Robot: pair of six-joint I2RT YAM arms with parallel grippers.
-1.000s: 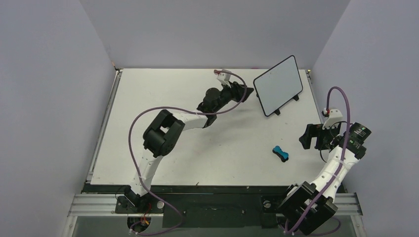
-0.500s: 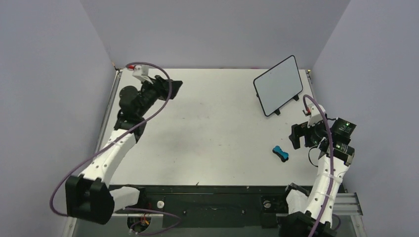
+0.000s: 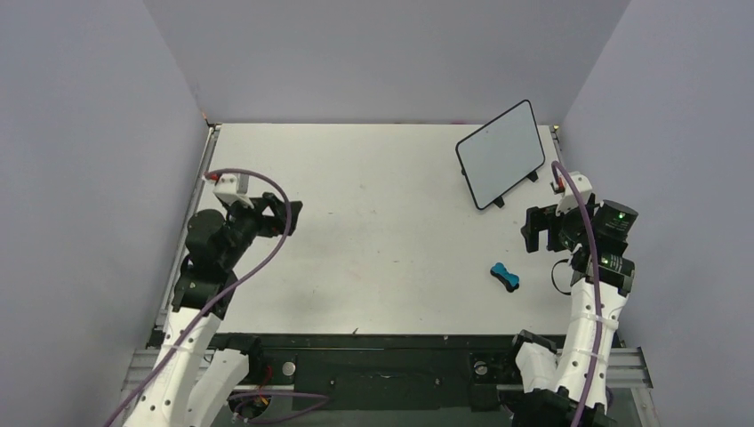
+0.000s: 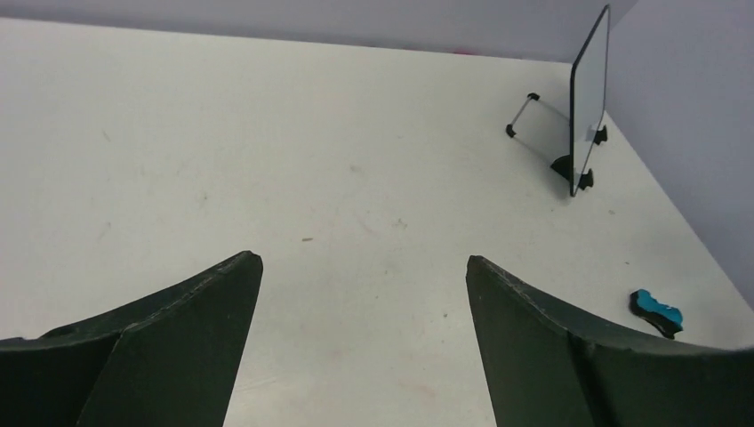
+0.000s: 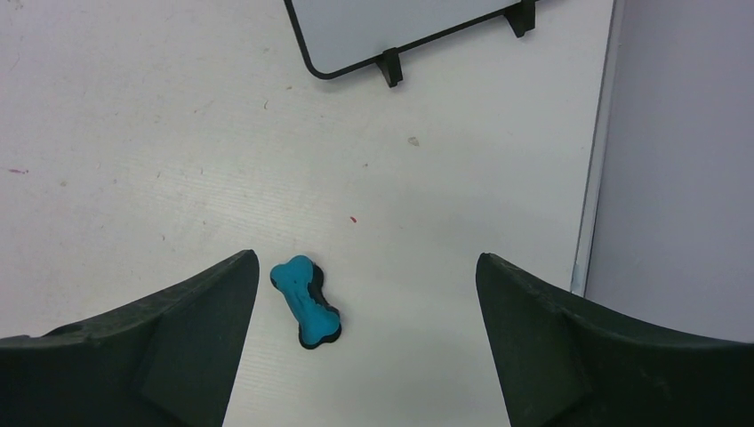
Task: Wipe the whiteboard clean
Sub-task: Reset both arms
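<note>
The whiteboard leans on its wire stand at the table's back right, its face blank; it shows edge-on in the left wrist view and its lower rim in the right wrist view. A blue bone-shaped eraser lies flat on the table in front of it. My right gripper hovers open above the table just right of the eraser, holding nothing. Far over at the table's left side, my left gripper is open and empty.
The stand's thin wire leg with black feet juts behind the board. The table's right edge meets the grey wall close to my right gripper. Grey walls enclose the table on three sides.
My left arm has swung from beside the whiteboard across to the table's left side and drawn back, its jaws opening wider. My right gripper has shifted slightly left and forward.
</note>
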